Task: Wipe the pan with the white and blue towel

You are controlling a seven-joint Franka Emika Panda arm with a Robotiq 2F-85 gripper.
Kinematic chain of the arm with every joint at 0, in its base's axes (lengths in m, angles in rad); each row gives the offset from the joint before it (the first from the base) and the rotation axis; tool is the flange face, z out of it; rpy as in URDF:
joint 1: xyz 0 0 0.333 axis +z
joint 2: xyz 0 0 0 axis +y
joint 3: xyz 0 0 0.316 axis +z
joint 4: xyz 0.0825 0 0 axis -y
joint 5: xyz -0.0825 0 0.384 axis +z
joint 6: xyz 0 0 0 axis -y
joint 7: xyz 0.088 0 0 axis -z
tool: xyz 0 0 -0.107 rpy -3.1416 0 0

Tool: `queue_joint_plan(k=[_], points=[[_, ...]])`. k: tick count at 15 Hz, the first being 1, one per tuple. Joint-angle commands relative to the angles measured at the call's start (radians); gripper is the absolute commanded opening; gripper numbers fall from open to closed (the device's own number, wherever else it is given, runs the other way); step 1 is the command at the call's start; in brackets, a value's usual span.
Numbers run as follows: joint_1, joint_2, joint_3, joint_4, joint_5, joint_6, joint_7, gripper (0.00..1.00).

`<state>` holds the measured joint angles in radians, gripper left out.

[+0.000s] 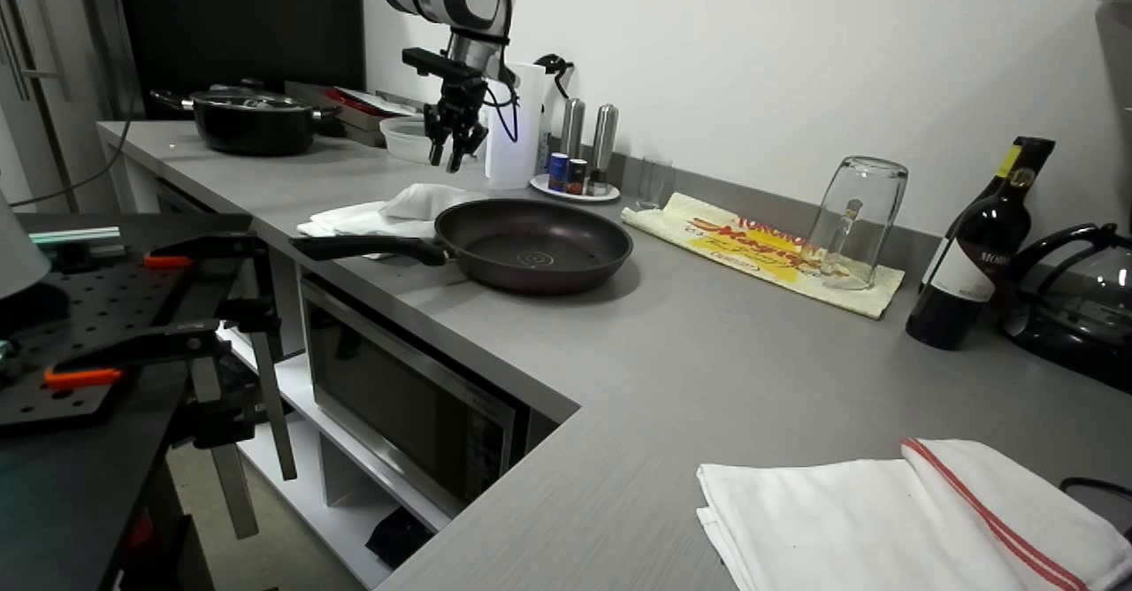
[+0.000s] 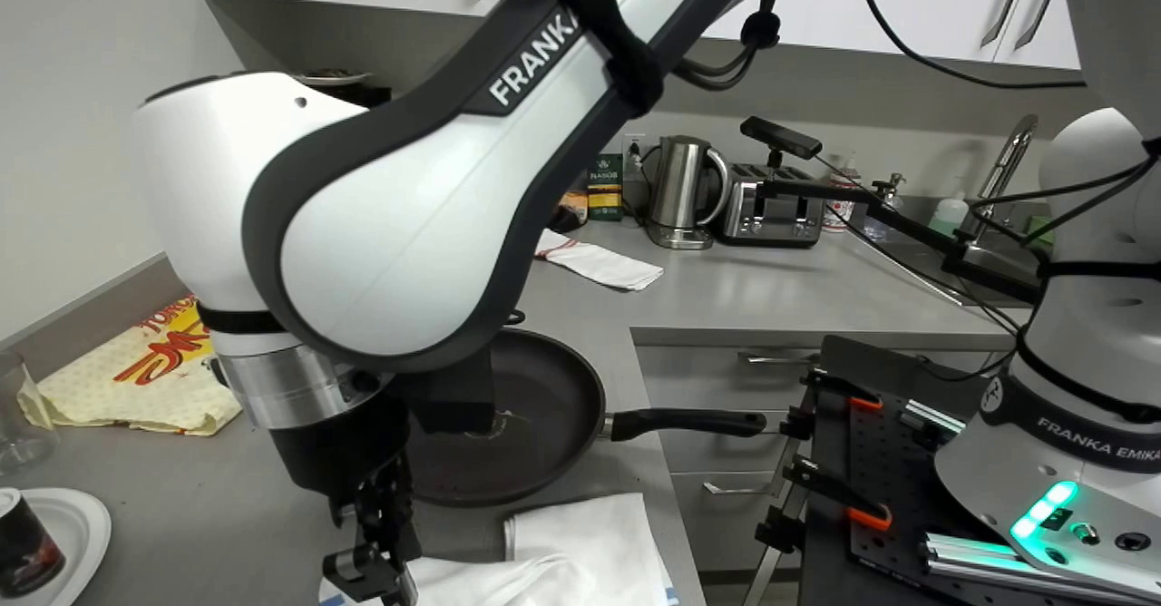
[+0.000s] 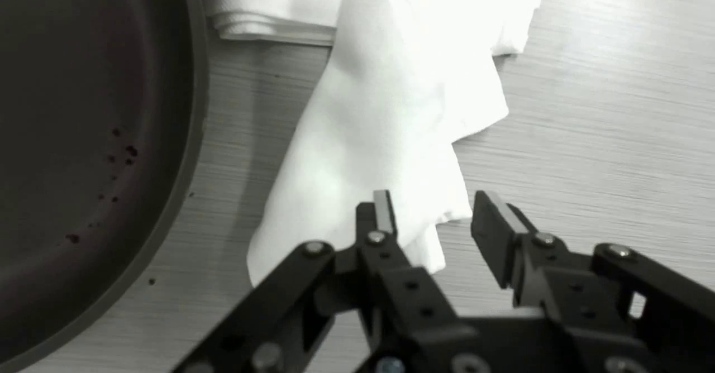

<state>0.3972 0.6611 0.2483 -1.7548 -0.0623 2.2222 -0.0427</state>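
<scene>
The dark frying pan (image 1: 535, 255) stands on the grey counter, its handle over the counter's front edge. It shows in both exterior views (image 2: 544, 406). In the wrist view the pan (image 3: 84, 110) has small dark specks inside. The white towel (image 1: 389, 215) lies rumpled beside the pan. Small blue stripes show on its edges in an exterior view (image 2: 580, 542). In the wrist view the towel (image 3: 368, 127) looks plain white, one part folded, one part loose. My gripper (image 3: 433, 211) is open and empty above the towel's loose end. In an exterior view the gripper (image 1: 445, 159) hangs above the counter.
A paper towel roll (image 1: 515, 131) and a white plate (image 1: 575, 191) with shakers stand by the wall. A yellow cloth (image 1: 752, 250) holds an upturned glass jug (image 1: 858, 219). A red-striped white towel (image 1: 849, 520), a wine bottle (image 1: 977, 246) and a black pot (image 1: 252, 122) are also on the counter.
</scene>
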Motion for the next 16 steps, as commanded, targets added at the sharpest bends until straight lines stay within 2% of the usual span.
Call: queue_joint_plan(k=[1,5,7,8,12,16], points=[[-0.010,0.002,0.009,0.019,0.013,0.007,0.003,0.73],[-0.012,-0.018,0.001,0.019,-0.002,0.004,0.000,0.99],[-0.017,-0.056,-0.024,-0.010,-0.042,0.016,-0.005,1.00],[-0.052,-0.074,-0.008,-0.022,-0.026,-0.033,-0.066,1.00],[-0.138,-0.181,-0.030,-0.118,-0.041,-0.068,-0.159,1.00],[-0.230,-0.307,-0.055,-0.194,-0.020,-0.135,-0.199,1.00]])
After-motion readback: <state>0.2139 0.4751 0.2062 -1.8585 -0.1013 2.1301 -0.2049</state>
